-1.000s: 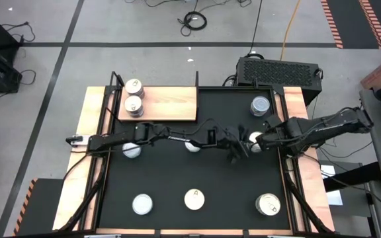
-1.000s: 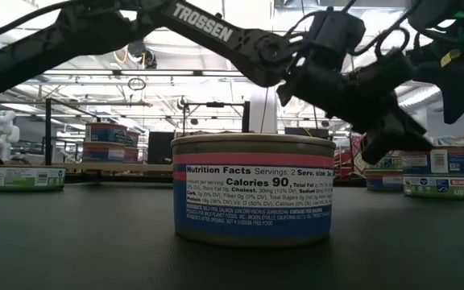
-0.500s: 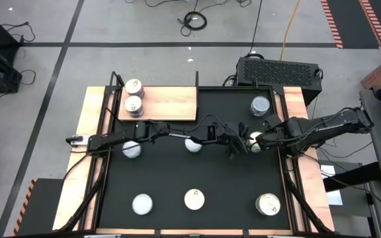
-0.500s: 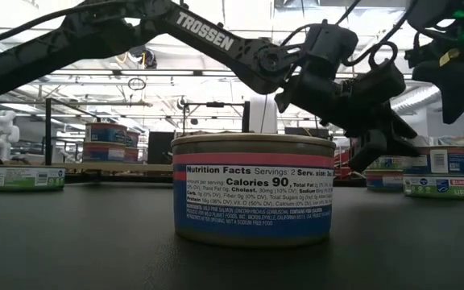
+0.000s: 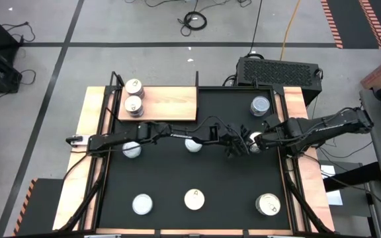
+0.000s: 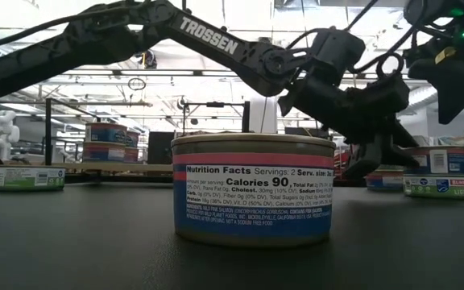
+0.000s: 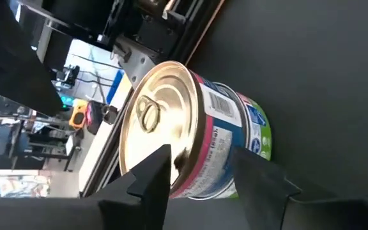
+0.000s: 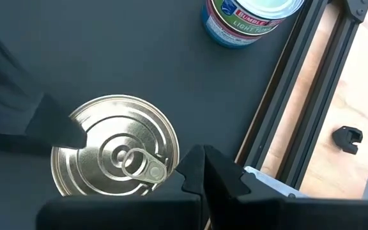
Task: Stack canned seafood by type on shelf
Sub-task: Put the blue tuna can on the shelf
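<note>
A tin with a gold pull-tab lid and a pink and blue label (image 7: 190,134) stands upright on a green-labelled tin on the black mat at mid right (image 5: 254,140). My left gripper (image 7: 200,156) reaches across the mat to it (image 5: 238,143), open, one finger on each side of the tin. My right gripper (image 8: 200,156) is shut, close beside the same tin's lid (image 8: 117,153) on its right (image 5: 262,140). The pale wooden shelf (image 5: 170,102) at the far left holds two stacks of tins (image 5: 134,86) (image 5: 133,104) at its left end. My left gripper's open fingers (image 7: 152,179) stand beside the tin's lid and its labelled wall, level with the mat, coming from the table's left; I cannot tell whether they touch. My right gripper's shut fingertips (image 8: 193,163) stand at the lid's rim (image 8: 174,160); I cannot tell whether they touch.
Other tins stand on the mat: two at mid left (image 5: 131,150) (image 5: 193,145), a stack of two at the far right (image 5: 261,106) and three along the near edge (image 5: 142,203) (image 5: 194,198) (image 5: 268,203). A black frame rail (image 8: 286,108) runs along the mat's right side.
My left gripper has gone a little farther toward the table's right edge and down, closing in on the tin beside my right gripper. The tin has stayed where it was.
</note>
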### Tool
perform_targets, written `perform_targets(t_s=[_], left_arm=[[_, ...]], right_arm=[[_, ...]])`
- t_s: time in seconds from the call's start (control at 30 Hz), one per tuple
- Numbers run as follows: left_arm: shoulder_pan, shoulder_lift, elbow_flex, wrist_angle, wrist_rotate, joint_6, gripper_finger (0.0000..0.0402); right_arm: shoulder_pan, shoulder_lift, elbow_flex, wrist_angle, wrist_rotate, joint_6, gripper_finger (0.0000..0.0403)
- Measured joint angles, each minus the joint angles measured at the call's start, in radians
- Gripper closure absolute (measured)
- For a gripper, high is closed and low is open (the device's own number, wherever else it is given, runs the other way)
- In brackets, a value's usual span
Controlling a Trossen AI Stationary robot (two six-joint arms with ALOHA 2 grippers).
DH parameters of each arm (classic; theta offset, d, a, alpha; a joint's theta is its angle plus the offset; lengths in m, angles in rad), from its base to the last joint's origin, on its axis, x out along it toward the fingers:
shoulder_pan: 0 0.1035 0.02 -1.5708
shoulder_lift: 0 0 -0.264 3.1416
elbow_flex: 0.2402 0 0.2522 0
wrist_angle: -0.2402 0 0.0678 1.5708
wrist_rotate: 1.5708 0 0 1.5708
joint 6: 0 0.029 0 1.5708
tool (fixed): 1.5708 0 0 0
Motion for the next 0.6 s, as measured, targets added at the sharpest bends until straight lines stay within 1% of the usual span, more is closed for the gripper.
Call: perform_targets(t_s=[0.07,0.2,0.47,0.6], left_arm=[[-0.002,0.003,0.000,0.009,-0.022,0.006,0.0249],[-0.003,0.003,0.001,0.005,-0.027,0.006,0.0276],[-0.008,0.002,0.001,0.015,-0.040,0.007,0.0359],[-0.018,-0.001,0.001,0.009,-0.057,0.021,0.0393]], right_arm=[[0.000,0.000,0.000,0.000,0.000,0.000,0.0403],[0.000,0.000,0.000,0.000,0.000,-0.006,0.0403],[0.000,0.000,0.000,0.000,0.001,-0.033,0.0403],[0.000,0.000,0.000,0.000,0.001,-0.036,0.0403]])
